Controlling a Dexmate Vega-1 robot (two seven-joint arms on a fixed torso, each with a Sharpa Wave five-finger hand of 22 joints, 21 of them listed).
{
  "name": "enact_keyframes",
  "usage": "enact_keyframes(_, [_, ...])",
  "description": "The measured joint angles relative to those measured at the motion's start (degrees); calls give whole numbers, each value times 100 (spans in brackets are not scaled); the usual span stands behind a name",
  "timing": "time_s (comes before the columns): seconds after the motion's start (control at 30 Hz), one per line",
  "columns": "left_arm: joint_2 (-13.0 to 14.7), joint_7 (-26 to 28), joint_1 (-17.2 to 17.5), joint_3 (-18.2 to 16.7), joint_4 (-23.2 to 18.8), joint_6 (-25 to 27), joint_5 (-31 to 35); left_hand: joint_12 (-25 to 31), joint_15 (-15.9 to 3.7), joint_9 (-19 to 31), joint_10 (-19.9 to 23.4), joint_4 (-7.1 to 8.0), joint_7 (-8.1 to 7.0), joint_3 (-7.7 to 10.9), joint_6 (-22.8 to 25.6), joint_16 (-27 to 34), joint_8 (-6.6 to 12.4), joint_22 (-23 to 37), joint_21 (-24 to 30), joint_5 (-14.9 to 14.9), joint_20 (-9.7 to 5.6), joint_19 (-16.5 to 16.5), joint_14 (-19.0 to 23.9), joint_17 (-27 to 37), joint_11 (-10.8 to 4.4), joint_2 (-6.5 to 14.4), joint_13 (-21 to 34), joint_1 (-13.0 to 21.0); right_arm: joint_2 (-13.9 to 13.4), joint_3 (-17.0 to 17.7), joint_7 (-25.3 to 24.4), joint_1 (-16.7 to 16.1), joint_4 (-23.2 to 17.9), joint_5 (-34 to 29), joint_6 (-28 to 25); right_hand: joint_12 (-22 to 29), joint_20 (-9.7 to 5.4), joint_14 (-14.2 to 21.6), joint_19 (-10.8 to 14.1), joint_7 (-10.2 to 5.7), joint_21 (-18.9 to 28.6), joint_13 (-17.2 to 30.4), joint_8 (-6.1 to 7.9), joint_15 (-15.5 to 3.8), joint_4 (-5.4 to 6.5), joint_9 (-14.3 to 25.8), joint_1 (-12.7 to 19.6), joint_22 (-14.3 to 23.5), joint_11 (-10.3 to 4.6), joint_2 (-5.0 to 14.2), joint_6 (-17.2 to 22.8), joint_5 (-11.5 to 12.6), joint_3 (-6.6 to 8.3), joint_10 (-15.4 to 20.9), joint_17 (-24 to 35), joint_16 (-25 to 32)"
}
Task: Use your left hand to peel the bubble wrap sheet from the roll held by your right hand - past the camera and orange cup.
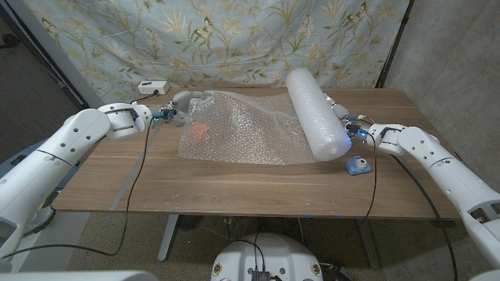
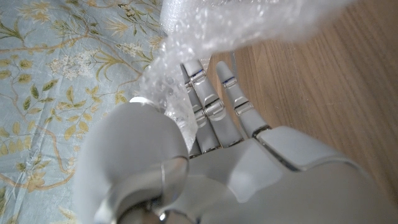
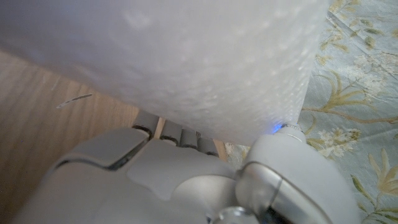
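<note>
Only one hand grips: the left hand [image 1: 178,104] pinches the bubble wrap sheet [image 1: 242,129] spread leftward over the orange cup [image 1: 198,129], the right hand [image 1: 349,129] steadies the roll [image 1: 315,113] lying front-to-back on the bench [image 1: 234,183].

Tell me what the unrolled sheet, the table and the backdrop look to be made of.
The bubble wrap sheet looks like thin clear plastic film: translucent, pebbled with air cells, glinting, an orange shape showing through. The table seems wood or wood-look laminate, matte brown with visible grain; which one is unclear. The backdrop appears to be printed fabric, pale blue with floral pattern, hanging in soft wrinkles.
</note>
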Motion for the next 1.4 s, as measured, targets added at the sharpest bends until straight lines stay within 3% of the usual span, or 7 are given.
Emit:
enact_keyframes(0.9, [-188, -519, -1006, 449, 856, 495, 448, -43, 0, -3, 17, 0, -9, 0, 11, 0, -17, 1, 65, 0, 31, -30, 0, 5, 2, 0, -1, 0, -98, 141, -210, -367, -549, 167, 224, -46, 0, -22, 0, 0, 0, 27, 0, 22, -8, 1, 18, 0, 0, 18, 0, 0, -55, 0, 1, 0])
enact_keyframes(1.4, [-277, -805, -1169, 482, 1124, 636, 590, -139, 1, -4, 16, 0, 5, 0, -3, -43, -66, 1, 108, 0, 30, -30, 0, -11, 3, -37, -42, -37, -236, 241, -374, -626, -900, 294, 319, -77, 25, -21, -25, 0, 0, 26, 0, 21, 8, 1, 31, 0, 0, 31, 0, 44, -103, 0, 29, -22])
